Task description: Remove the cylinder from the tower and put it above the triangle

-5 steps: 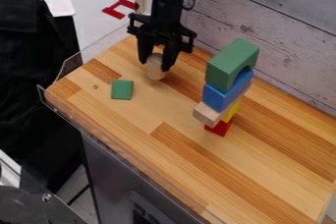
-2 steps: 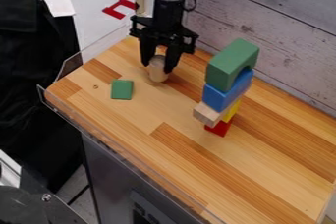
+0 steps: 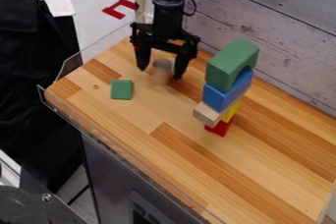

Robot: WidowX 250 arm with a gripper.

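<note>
The wooden cylinder [image 3: 162, 72] stands upright, its long axis vertical

Cylinder [image 3: 161, 73] on tabletop [image 3: 263, 174], behind and between small block [image 3: 121, 90], left, and tower [image 3: 223, 95], right; wall [image 3: 275, 36] behind tabletop.

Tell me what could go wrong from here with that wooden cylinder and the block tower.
The open gripper straddles the upright cylinder, with one finger very close to its side, so a slight sideways shift might knock it over.

The tower looks top-heavy, with a large green arch high above a small red block, so a bump could bring it down.
</note>
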